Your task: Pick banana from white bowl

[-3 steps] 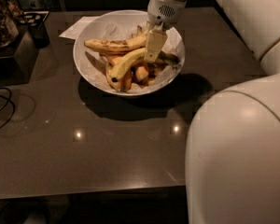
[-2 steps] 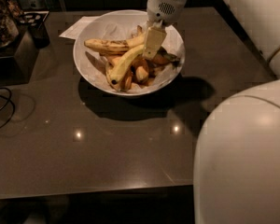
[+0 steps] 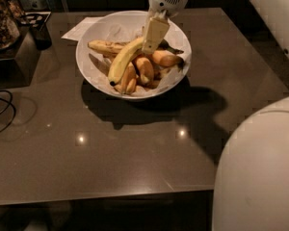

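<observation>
The white bowl (image 3: pixel 88 64) stands at the back middle of the dark table. The banana (image 3: pixel 122 60), long, curved and bright yellow, lies slanted across the other fruit, its black tip low on the left and its stem end up on the right. My gripper (image 3: pixel 153 36) comes down from above into the bowl and is shut on the banana's stem end, which is hidden behind the cream finger pad. A brown-speckled banana (image 3: pixel 105 47) lies behind it. Short orange-yellow bananas (image 3: pixel 145 69) lie beneath and to the right.
A white paper sheet (image 3: pixel 79 31) lies under the bowl's far left side. A dark box (image 3: pixel 19 57) and a black cable (image 3: pixel 4 110) are at the left. My white body (image 3: pixel 260 172) fills the lower right. The table's front edge (image 3: pixel 111 196) runs across the bottom.
The banana's stem end has risen slightly with the gripper, so it lies steeper across the other fruit. The view has not shifted; the bowl has not moved.
</observation>
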